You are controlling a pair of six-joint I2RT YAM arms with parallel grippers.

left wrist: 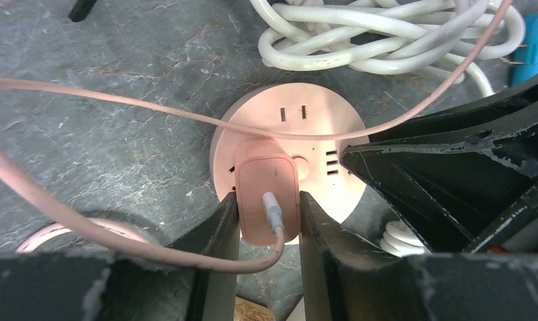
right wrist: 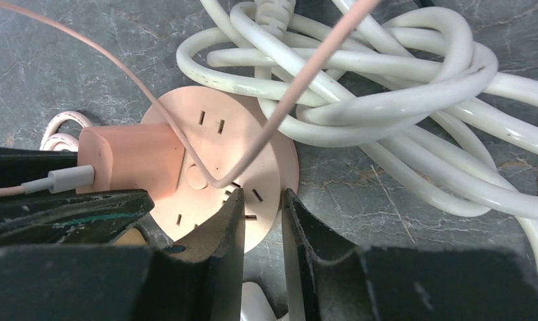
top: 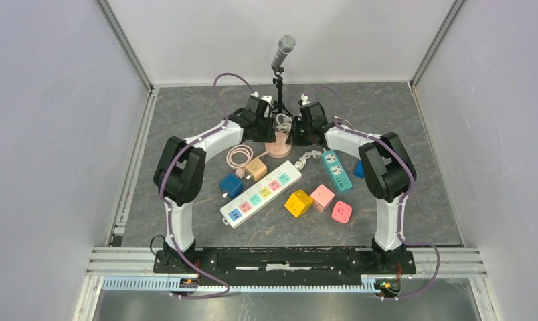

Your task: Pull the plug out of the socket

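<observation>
A round pink socket (top: pixel 278 148) lies on the grey table at the far middle, with a pink plug (left wrist: pixel 266 194) pushed into its top (left wrist: pixel 306 120). My left gripper (left wrist: pixel 267 214) is shut on the plug, one finger on each side. The plug's thin pink cable (left wrist: pixel 119 107) loops away to the left. My right gripper (right wrist: pixel 261 200) is almost shut with nothing between its fingers, and its tips rest on the socket's top (right wrist: pixel 213 154) near the rim, beside the plug (right wrist: pixel 129 160). In the top view the two grippers (top: pixel 270 137) (top: pixel 290 138) meet over the socket.
A coil of thick white cable (right wrist: pixel 387 100) lies just behind the socket. Nearer me are a long white power strip (top: pixel 261 194), a teal strip (top: pixel 336 170), and blue (top: pixel 231 185), tan (top: pixel 255 169), yellow (top: pixel 298 202) and pink (top: pixel 322 196) cube sockets. A microphone stand (top: pixel 282 53) stands behind.
</observation>
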